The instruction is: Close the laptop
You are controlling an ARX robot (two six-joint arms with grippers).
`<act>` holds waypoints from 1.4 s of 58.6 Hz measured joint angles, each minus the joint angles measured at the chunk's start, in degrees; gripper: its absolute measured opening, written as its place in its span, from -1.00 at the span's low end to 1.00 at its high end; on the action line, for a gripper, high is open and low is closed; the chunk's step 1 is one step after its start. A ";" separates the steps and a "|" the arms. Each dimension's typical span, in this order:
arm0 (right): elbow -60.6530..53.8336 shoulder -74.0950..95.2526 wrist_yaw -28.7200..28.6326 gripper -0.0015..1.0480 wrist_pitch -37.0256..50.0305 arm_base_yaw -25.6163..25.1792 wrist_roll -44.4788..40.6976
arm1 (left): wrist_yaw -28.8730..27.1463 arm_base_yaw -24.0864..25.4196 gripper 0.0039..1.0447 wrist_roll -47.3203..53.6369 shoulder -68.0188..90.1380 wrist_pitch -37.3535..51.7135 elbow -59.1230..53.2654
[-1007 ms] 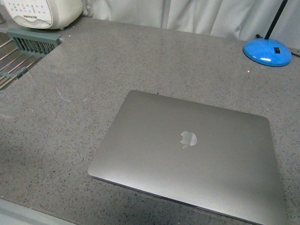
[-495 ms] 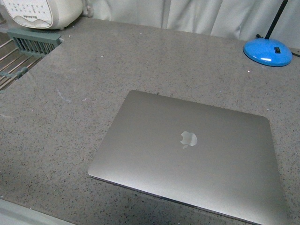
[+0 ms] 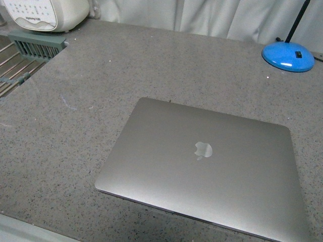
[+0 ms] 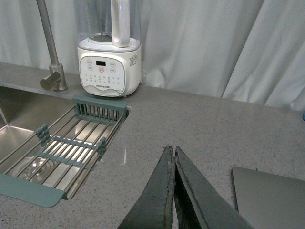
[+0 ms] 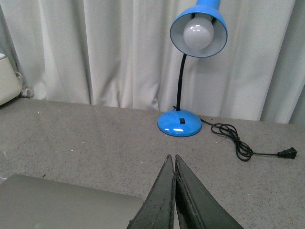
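The laptop (image 3: 202, 169) lies flat on the grey speckled counter, lid down, with the apple logo facing up. A corner of it shows in the left wrist view (image 4: 269, 198) and in the right wrist view (image 5: 57, 202). My left gripper (image 4: 172, 151) is shut and empty, held above the counter beside the laptop's edge. My right gripper (image 5: 172, 160) is shut and empty, above the counter near the laptop's other corner. Neither arm shows in the front view.
A blue desk lamp (image 5: 198, 28) stands at the back right, its base (image 3: 287, 54) near the curtain, with a black cord (image 5: 238, 143) trailing off. A white blender (image 4: 109, 67) and a sink with a green drying rack (image 4: 62, 152) are at the back left.
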 joint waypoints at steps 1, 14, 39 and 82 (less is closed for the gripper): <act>0.00 -0.15 0.00 -0.98 -0.15 0.00 0.00 | 0.00 0.00 -0.93 0.00 -0.24 -0.26 0.00; 0.04 -5.16 -0.02 -0.98 -5.33 0.00 0.00 | 0.00 0.00 -0.93 0.00 -6.12 -6.08 0.00; 0.04 -12.81 -0.17 -0.98 -13.46 -0.02 -0.02 | 0.00 0.00 -0.93 0.00 -12.66 -12.72 0.02; 0.04 -12.98 -0.15 0.26 -13.46 -0.02 -0.09 | 0.00 0.02 0.40 0.00 -22.10 -22.47 0.02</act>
